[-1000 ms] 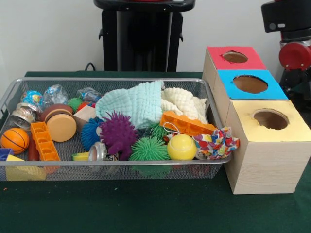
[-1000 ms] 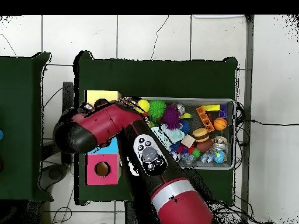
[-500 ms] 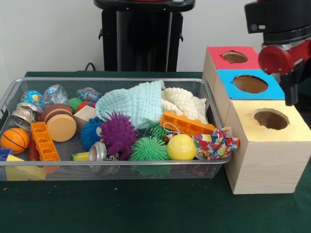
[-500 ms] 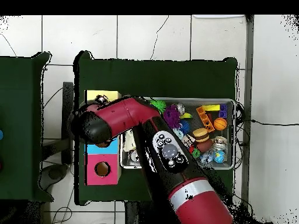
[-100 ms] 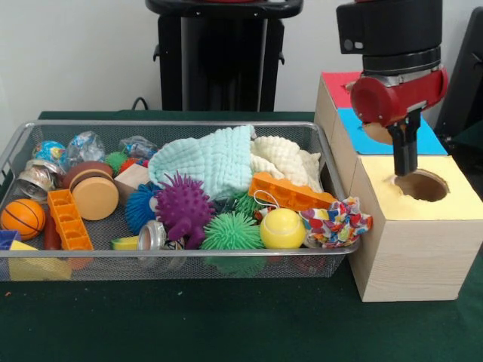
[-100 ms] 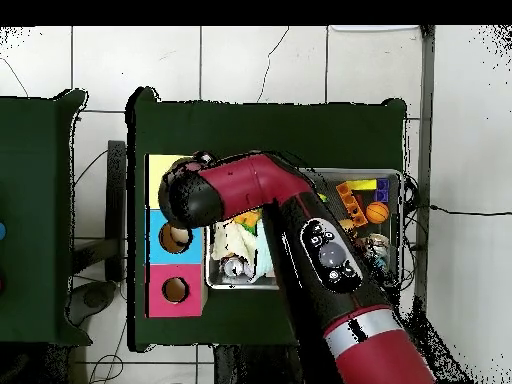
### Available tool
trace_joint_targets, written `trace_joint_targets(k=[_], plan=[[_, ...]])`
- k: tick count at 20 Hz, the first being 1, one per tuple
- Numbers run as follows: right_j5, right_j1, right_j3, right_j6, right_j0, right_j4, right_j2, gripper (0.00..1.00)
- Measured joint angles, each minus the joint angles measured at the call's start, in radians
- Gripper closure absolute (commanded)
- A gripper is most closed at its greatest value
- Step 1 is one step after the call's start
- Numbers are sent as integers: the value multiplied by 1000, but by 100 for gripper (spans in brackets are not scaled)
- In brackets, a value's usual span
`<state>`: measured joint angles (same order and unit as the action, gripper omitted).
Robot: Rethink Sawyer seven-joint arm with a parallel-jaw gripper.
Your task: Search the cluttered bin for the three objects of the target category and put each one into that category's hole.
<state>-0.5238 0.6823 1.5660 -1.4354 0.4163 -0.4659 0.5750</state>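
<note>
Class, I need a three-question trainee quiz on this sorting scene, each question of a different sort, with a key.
1. True or false: the gripper hangs over the yellow-topped box.
2. Which lies on the wire bin's corner nearest the boxes? A) mint cloth B) multicoloured cloth C) basketball
3. Fill in: the hole between the red-topped box and the yellow one belongs to the ____-topped box.

Key: 1 true; 2 B; 3 blue.
</note>
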Motion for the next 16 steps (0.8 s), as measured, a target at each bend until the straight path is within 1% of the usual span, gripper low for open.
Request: trace_joint_targets(k=[6,16], plan=[[-4,-15,-28,0,12,0,0,100],[-4,-18,-31,0,20,-5,0,100]])
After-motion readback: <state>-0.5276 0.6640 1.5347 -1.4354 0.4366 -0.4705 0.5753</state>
